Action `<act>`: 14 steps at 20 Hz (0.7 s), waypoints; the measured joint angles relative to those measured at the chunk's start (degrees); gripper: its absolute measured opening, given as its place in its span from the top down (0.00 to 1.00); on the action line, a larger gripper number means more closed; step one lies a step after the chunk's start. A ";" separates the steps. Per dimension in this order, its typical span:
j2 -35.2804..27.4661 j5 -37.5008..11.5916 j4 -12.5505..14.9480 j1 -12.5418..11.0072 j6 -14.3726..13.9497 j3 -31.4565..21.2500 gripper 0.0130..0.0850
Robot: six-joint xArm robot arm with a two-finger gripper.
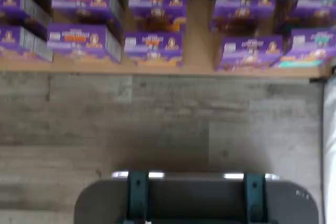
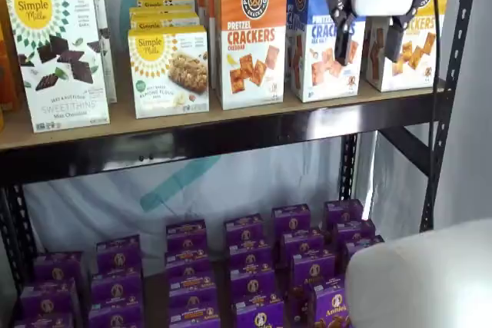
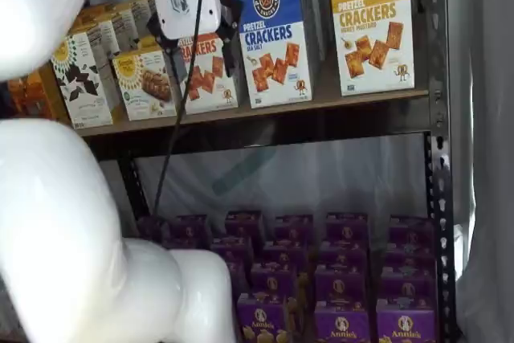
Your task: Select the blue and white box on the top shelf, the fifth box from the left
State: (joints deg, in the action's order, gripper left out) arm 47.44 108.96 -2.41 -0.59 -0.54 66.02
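Shelf view: blue and white box [image 3: 276,38] upright, cracker pictures, top shelf [image 3: 265,110].

Grey plank floor [image 1: 157,114], white sheet [image 2: 231,182] behind shelves.

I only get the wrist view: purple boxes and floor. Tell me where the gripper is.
Observer: The gripper is up at the top shelf, in front of the cracker boxes.
Operator: Give me the finger state.
Observer: Open in both shelf views, with a plain gap and nothing held.
Operator: Place the target for me.
Observer: The blue and white box stands upright between the orange-topped box and the yellow-topped box.
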 joint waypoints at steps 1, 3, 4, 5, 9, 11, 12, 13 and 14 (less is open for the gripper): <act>-0.56 -1.21 0.35 0.05 0.08 0.31 0.00; -2.17 -3.65 1.29 0.15 0.29 1.34 0.00; -3.07 -4.43 1.59 0.05 0.45 1.94 0.00; -4.11 -5.09 1.89 -0.08 0.65 2.66 0.00; -8.03 -7.62 2.18 -1.35 1.91 5.37 0.00; -9.68 -8.77 1.90 -2.18 2.64 6.68 0.00; -10.41 -9.25 1.75 -2.51 2.94 7.27 0.00; -11.05 -9.72 1.60 -2.79 3.20 7.76 0.00; -11.54 -10.12 1.46 -3.01 3.40 8.14 0.00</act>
State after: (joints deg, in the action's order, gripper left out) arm 35.90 98.84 -0.96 -3.60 2.85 74.15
